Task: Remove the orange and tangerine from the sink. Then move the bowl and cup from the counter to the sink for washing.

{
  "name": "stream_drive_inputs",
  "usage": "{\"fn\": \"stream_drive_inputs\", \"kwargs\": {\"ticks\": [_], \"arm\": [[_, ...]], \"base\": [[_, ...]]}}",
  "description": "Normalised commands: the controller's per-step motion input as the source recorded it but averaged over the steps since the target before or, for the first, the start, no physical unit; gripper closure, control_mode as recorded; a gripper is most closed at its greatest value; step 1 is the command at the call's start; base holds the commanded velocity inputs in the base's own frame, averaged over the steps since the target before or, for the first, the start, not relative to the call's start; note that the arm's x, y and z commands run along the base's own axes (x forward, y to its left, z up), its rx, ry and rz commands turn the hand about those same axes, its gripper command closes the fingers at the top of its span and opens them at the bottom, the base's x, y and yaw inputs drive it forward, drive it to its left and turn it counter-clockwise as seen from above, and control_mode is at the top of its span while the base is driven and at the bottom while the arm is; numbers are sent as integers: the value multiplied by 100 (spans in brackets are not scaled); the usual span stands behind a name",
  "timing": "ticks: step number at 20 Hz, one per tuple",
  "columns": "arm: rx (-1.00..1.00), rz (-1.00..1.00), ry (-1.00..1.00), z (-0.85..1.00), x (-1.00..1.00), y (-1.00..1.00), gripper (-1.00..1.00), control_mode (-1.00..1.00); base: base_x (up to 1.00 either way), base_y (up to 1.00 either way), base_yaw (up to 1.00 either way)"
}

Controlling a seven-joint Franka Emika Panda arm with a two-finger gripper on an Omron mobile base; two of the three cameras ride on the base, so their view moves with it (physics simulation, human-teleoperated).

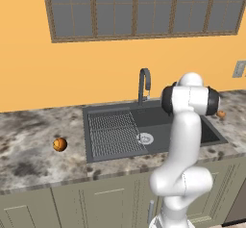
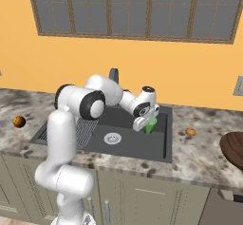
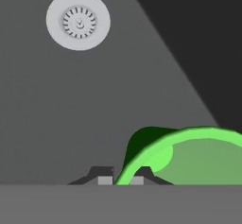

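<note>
Here the jaws pinch narrowly on the green cup's (image 3: 189, 157) rim above the sink (image 3: 71, 114) floor.

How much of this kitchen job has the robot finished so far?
Both fruits look done: one lies on the counter left of the sink, another on its right. The gripper holds the green cup over the basin. The brown bowl waits on the counter.

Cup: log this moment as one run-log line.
cup gripped at rim by fingers, over sink | bowl on counter | both fruits on counter
</note>
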Motion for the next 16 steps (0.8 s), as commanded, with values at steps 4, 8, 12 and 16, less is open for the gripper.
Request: {"fn": "stream_drive_inputs", "kwargs": {"ticks": [4,8,12,16], "arm": [[0,0,0,-21,30,-11,100,-100],[0,0,0,-21,31,-8,100,-100],[-3,0,0,-22,27,-10,100,-100],[-4,0,0,-23,21,-13,100,-100]], "base": [[0,0,0],[0,0,0],[0,0,0],[0,0,0]]}}
